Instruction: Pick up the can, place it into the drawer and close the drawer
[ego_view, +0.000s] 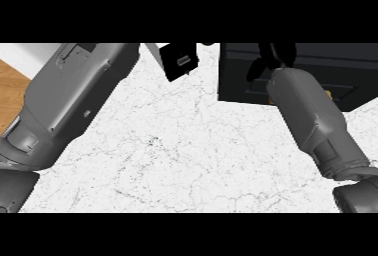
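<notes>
No can shows anywhere in the head view. A black drawer unit (347, 75) sits on the white marble counter (192, 150) at the upper right. My right forearm rises from the lower right, and my right hand (272, 59) lies over the unit's near left part, partly cut off by the view's top. What it may hold is hidden. My left forearm runs up the left side, and my left hand (179, 61) is out of view past the top edge; the dark shape at the top centre, left of the drawer unit and apart from it, is a box-like object.
The counter's left edge runs diagonally behind my left forearm, with wooden floor (13, 90) beyond it. Bare marble spreads between the two forearms.
</notes>
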